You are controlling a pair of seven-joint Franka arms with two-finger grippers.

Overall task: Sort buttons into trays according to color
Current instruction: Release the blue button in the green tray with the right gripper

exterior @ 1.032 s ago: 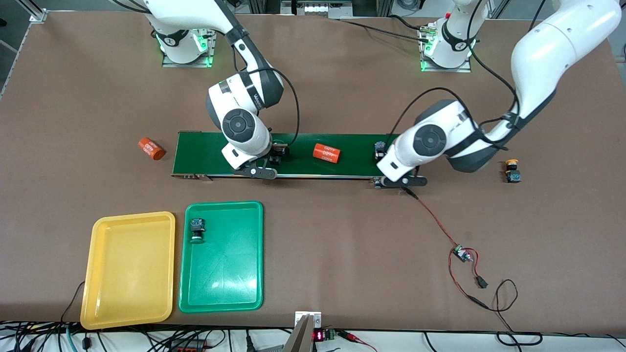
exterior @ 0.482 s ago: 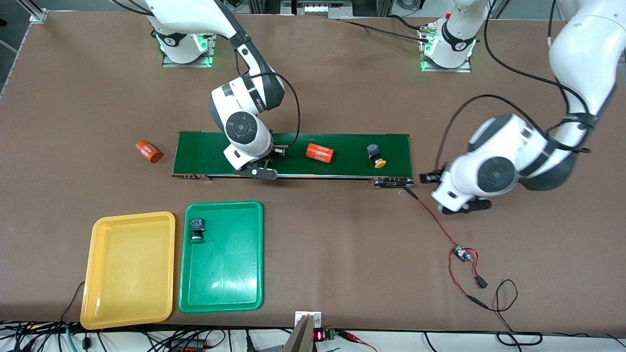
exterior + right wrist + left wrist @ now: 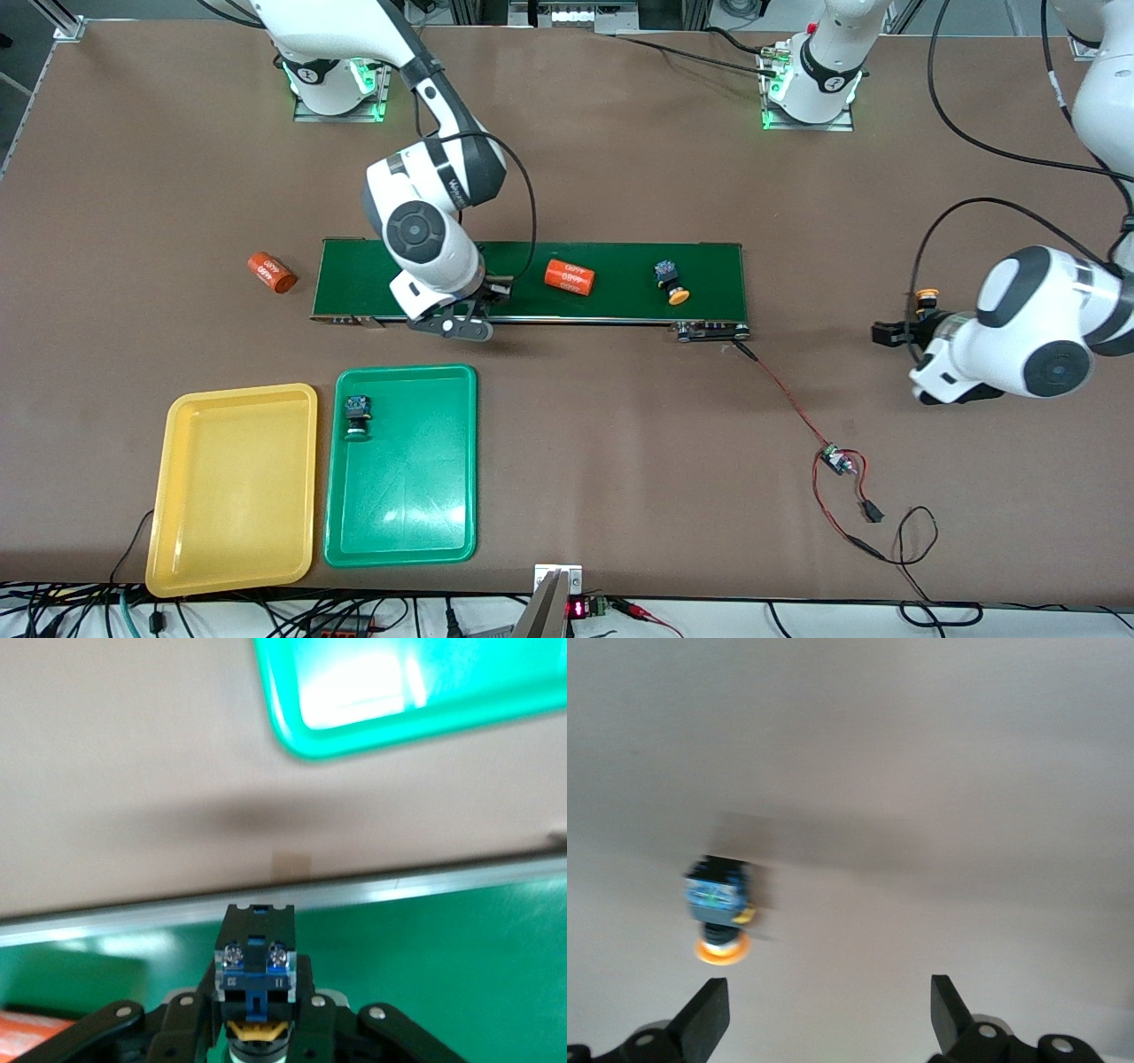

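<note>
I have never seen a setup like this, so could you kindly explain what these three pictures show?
Two white robot arms share a brown table. One picture looks down from a high camera; the other two come from cameras on the arms' wrists.

The right gripper, over the green conveyor belt, is shut on a button. The left gripper, open, hangs by a yellow button on the table.

The belt carries a second yellow button and an orange cylinder. A green button lies in the green tray; the yellow tray holds nothing.
</note>
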